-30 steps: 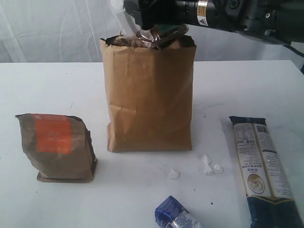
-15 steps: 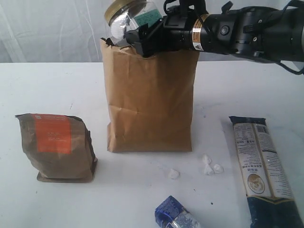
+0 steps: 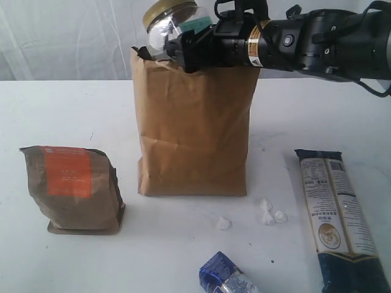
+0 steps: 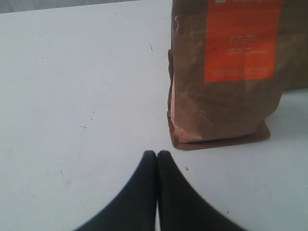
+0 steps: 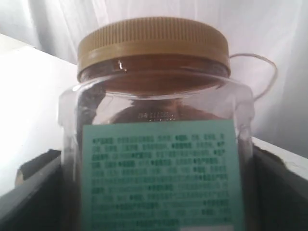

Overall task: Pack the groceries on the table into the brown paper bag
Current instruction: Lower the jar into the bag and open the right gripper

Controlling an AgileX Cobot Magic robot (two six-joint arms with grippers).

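Top centre, the right hand [image 3: 185, 47] grips the jar [image 3: 171, 20] over the bag [image 3: 192, 131]; left hand [image 4: 157, 155] pinched shut near the pouch [image 4: 226, 77].

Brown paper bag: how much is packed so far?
Done: unclear, brown paper bag hides its inside. In hand: the right claw holds the yellow-lidded clear jar above its rim. Left on the table: brown pouch with orange label, long navy packet, small shiny blue packet.
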